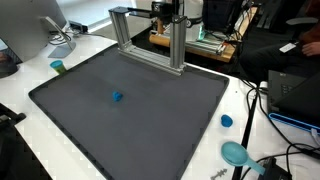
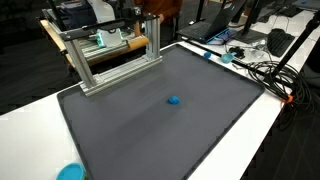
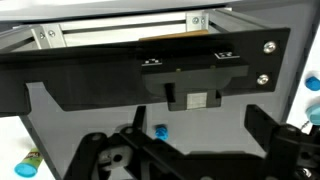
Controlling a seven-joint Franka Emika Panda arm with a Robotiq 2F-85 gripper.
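A small blue object point(image 1: 117, 97) lies near the middle of a dark grey mat point(image 1: 150, 130), and shows in both exterior views point(image 2: 173, 100). In the wrist view it point(image 3: 160, 131) lies on the mat between my fingers, nearer the left one, and far below them. My gripper point(image 3: 190, 150) is open and empty, its two black fingers wide apart. In the exterior views only a white part of the arm point(image 1: 165, 9) shows at the top edge, behind an aluminium frame point(image 1: 150, 40).
The aluminium frame point(image 2: 110, 55) stands at the mat's back edge. On the white table around the mat are a teal scoop point(image 1: 58, 66), a second blue lump point(image 1: 227, 121), a green tub with a teal lid point(image 1: 236, 152) and cables point(image 2: 265, 75). A monitor point(image 1: 35, 30) stands at one corner.
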